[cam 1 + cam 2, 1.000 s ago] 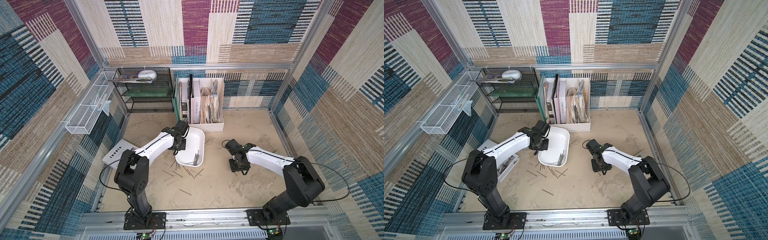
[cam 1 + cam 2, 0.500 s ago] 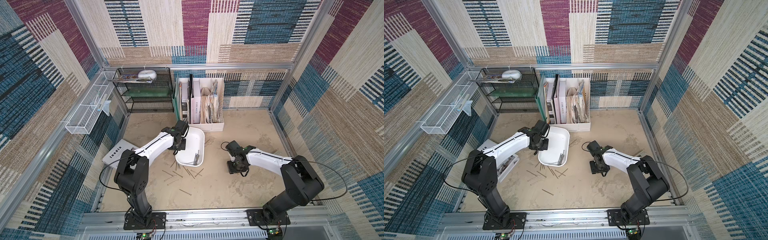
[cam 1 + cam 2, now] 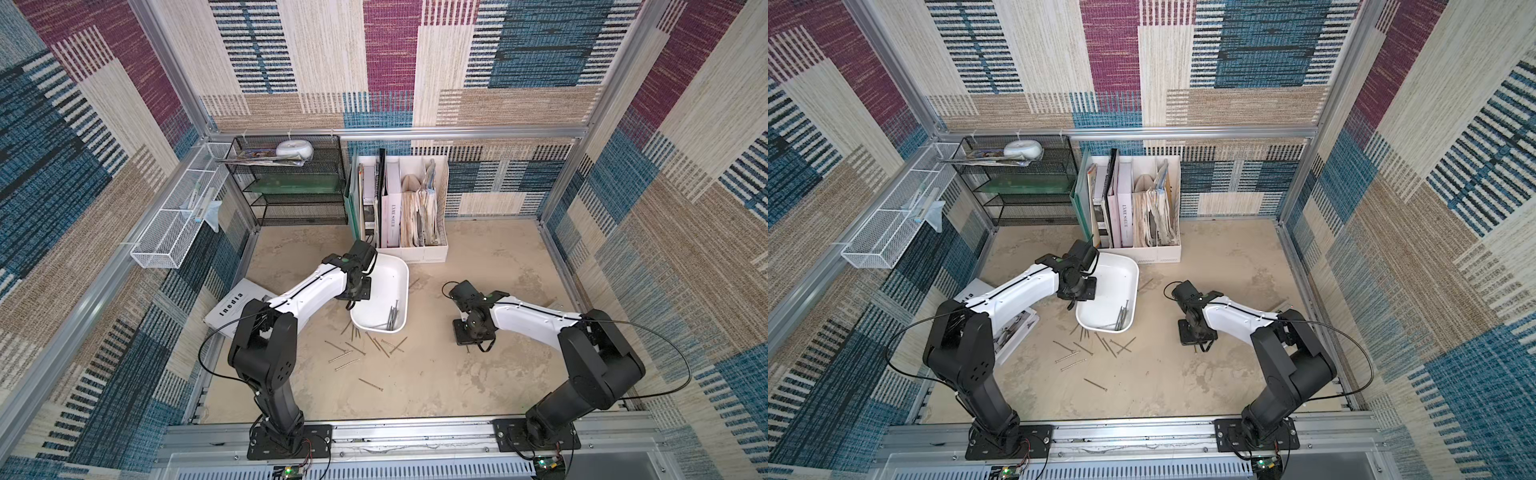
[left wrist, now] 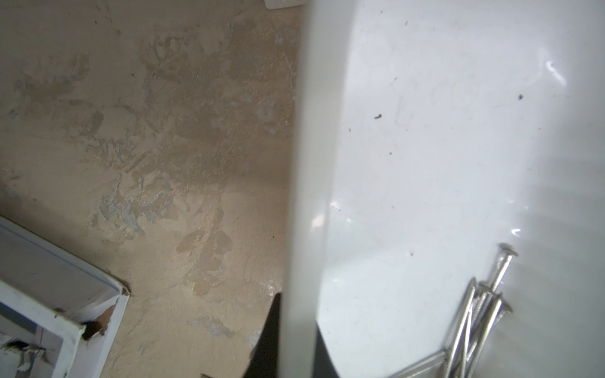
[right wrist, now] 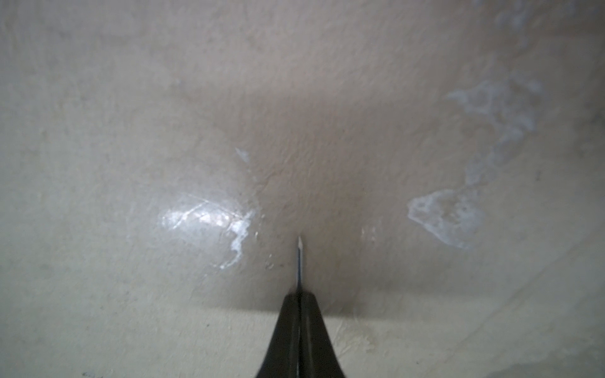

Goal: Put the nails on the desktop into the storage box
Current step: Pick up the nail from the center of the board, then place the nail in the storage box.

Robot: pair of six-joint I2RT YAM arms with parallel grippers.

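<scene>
Gripping the white box (image 3: 405, 282) by its 9 o'clock wall with the left claw (image 3: 356, 296), jaws narrow on the rim, 1 finger (image 4: 271, 340) outside and 1 inside. Found at about 11 o'clock of the middle of the sandy desk (image 3: 478, 249) in both top views, just at 6 o'clock of a white file holder (image 3: 428, 252). Gathered in its 5 o'clock corner: a small bundle of nails (image 3: 392, 318), about 6 in the left wrist view, lying close together and partly crossed. Scattered loose on the desk at 6 o'clock of the box: about 10 more, some crossing, plus 1 lone nail (image 3: 371, 383) further toward 6 o'clock. Pinching 1 nail (image 5: 299, 258) with the right claw (image 5: 298, 304), well apart from the box at its 3 o'clock, jaws closed to a slit on the shank, sharp point sticking out past the fingertips over bare desk. Touching the desk or just above it: cannot tell.
</scene>
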